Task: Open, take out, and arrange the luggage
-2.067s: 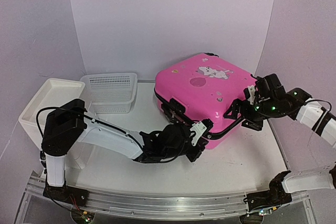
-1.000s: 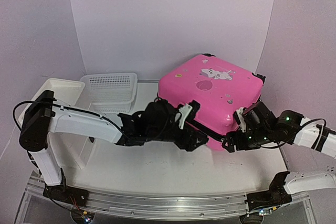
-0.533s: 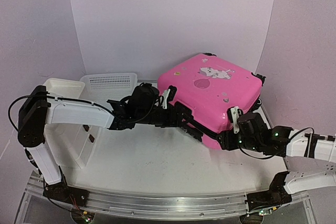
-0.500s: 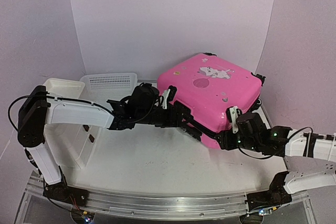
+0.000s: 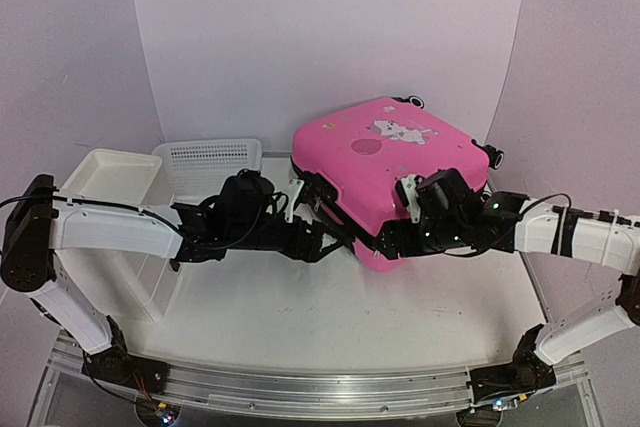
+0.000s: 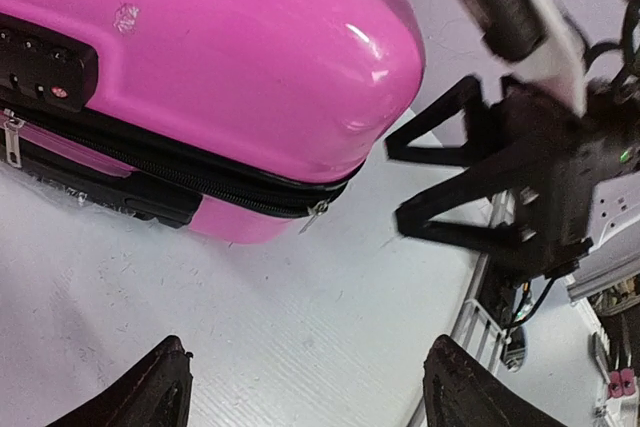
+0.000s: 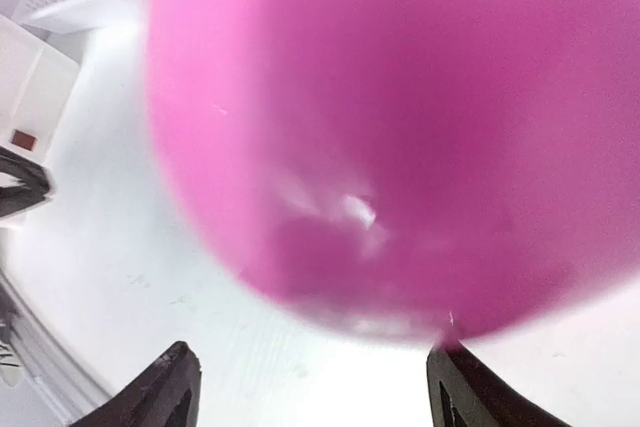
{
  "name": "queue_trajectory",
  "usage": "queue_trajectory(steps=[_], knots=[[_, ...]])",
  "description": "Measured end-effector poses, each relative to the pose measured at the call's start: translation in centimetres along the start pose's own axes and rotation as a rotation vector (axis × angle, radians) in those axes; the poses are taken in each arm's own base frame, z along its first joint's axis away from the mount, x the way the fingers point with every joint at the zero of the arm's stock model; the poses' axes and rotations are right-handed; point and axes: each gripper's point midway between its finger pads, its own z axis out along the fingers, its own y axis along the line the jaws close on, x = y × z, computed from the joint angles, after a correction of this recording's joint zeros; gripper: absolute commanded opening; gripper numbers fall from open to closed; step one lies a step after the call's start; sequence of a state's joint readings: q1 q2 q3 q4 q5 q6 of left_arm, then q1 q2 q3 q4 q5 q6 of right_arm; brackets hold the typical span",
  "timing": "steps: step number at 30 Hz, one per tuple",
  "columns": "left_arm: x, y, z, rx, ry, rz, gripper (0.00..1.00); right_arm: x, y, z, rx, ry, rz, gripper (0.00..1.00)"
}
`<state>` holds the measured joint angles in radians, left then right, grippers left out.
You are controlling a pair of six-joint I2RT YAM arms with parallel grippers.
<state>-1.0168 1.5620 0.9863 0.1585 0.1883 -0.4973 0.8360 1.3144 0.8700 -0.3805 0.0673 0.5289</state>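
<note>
The luggage (image 5: 385, 162) sits closed on the table (image 5: 300, 317); left end effector (image 6: 308, 347) and right end effector (image 7: 310, 352) both gape wide beside it, gripping nothing

The large glossy hard-shell suitcase (image 5: 390, 167) is strong pink over its whole shell. On its top face there is a white cartoon sticker (image 5: 397, 130) with small dark details, and a few smaller pale stickers. The zipper band (image 6: 200, 175) around the shell is black. The combination lock (image 6: 42, 65) is also black, with one little red dot. The wheels (image 5: 497, 155) are black with a white centre. The plastic mesh basket (image 5: 210, 162) is white, with a pattern of fine holes, and the plastic drawer unit (image 5: 112, 175) is plain white. The worktop (image 5: 300, 317) is white. The arms (image 5: 110, 229) are white with black joints, and the left tool (image 6: 307, 347) and the right tool (image 7: 310, 349) have black fingers.
</note>
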Motion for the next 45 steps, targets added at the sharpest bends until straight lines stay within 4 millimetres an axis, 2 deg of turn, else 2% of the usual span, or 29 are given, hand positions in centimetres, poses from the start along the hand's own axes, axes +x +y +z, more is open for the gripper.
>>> queue_trajectory(steps=[3, 5, 8, 11, 13, 15, 20, 28, 30, 33, 36, 40, 45], knots=[[1.0, 0.5, 0.1, -0.018, -0.002, 0.073, 0.77, -1.3, 0.2, -2.8, 0.007, -0.013, 0.013, 0.96], [1.9, 0.5, 0.5, -0.018, -0.006, 0.124, 0.78, -1.7, -0.4, -5.2, 0.018, -0.028, 0.018, 0.96], [3.1, -0.7, 2.4, -0.009, -0.029, 0.234, 0.78, -3.4, -2.8, -8.5, 0.060, -0.060, 0.069, 0.95], [5.8, -1.7, 5.4, -0.021, -0.018, 0.364, 0.78, -6.3, -5.4, -10.2, 0.099, -0.084, 0.136, 0.96], [7.3, -2.0, 7.3, -0.035, -0.006, 0.428, 0.78, -7.4, -6.4, -10.2, 0.116, -0.077, 0.148, 0.96], [8.6, -2.3, 9.4, -0.038, -0.005, 0.486, 0.77, -8.0, -6.5, -9.8, 0.109, -0.052, 0.141, 0.95], [8.3, -1.0, 12.0, -0.082, -0.073, 0.538, 0.76, -8.6, -6.7, -8.3, 0.090, 0.016, 0.128, 0.94], [6.4, 0.3, 12.9, -0.127, -0.175, 0.567, 0.70, -10.2, -6.9, -8.5, 0.063, 0.012, 0.109, 0.94], [5.8, 0.3, 12.8, -0.128, -0.192, 0.563, 0.64, -10.5, -6.8, -8.5, 0.058, 0.009, 0.106, 0.94], [4.9, 0.5, 12.9, -0.128, -0.210, 0.558, 0.48, -10.3, -6.9, -8.0, 0.056, 0.025, 0.107, 0.93], [5.1, 0.4, 13.3, -0.114, -0.204, 0.554, 0.45, -10.0, -6.8, -7.1, 0.044, 0.055, 0.112, 0.98], [5.6, 0.2, 14.1, -0.089, -0.198, 0.533, 0.39, -9.8, -6.5, -6.0, 0.020, 0.087, 0.117, 0.98], [5.6, 0.3, 14.6, -0.084, -0.196, 0.523, 0.34, -9.6, -6.1, -5.8, -0.007, 0.099, 0.122, 0.98]])
